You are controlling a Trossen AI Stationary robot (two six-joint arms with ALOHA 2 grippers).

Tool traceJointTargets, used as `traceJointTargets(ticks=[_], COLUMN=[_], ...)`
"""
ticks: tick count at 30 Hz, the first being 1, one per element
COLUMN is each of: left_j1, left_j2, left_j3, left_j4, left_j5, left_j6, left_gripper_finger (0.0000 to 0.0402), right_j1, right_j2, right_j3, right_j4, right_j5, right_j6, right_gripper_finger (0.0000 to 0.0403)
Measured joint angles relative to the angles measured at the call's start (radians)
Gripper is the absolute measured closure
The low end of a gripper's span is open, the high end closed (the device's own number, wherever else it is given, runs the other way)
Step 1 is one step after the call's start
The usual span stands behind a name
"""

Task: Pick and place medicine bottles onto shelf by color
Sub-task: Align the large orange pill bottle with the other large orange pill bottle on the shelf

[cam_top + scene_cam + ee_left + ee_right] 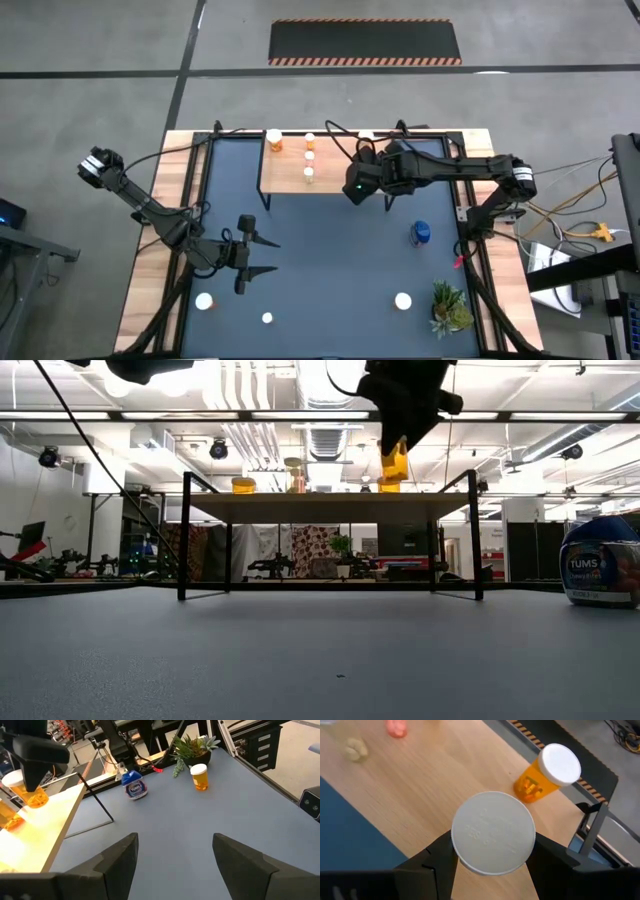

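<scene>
The light wooden shelf (300,185) stands at the far middle of the blue mat, with an orange bottle (274,139) and several small bottles (309,158) on its board. My right gripper (355,188) hangs over the shelf's right part, shut on a white-capped orange bottle (392,465). Beside that bottle another orange bottle (547,772) stands on the board. My left gripper (175,860) waits open over the mat's left side, holding nothing. A blue bottle (420,233) and three white-capped bottles (403,300) stand on the mat. My right gripper pinches the bottle's white cap (460,837) at its rim, between the two fingers. The fingers (432,862) slant down onto it from above. The bottle hangs tilted below them with its base (393,484) a little above the board.
A small green plant (450,308) stands at the mat's near right corner. The shelf rests on thin black legs (184,535) with open room beneath the board. Cables run along the table's right edge (470,215).
</scene>
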Motion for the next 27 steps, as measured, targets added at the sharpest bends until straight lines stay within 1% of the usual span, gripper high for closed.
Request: traceJointTargets(ticks=[11, 17, 22, 27], left_j1=[-0.001, -0.001, -0.001, 0.000], left_j2=[0.000, 0.000, 0.000, 0.000], left_j3=[0.000, 0.000, 0.000, 0.000], left_j4=[0.001, 0.001, 0.001, 0.001], left_j5=[0.000, 0.000, 0.000, 0.000], left_j6=[-0.001, -0.002, -0.002, -0.002], left_gripper_finger=[0.0162, 0.0162, 0.0162, 0.0162], right_j1=[-0.030, -0.077, -0.117, -0.140], right_j2=[-0.037, -0.037, -0.037, -0.037], right_j3=[-0.093, -0.124, -0.125, -0.125], right_j4=[0.122, 0.142, 0.159, 0.156], right_j5=[-0.002, -0.035, -0.082, -0.106], right_j6=[-0.004, -0.007, -0.021, -0.021], right_gripper_finger=[0.0209, 0.0209, 0.0209, 0.0209])
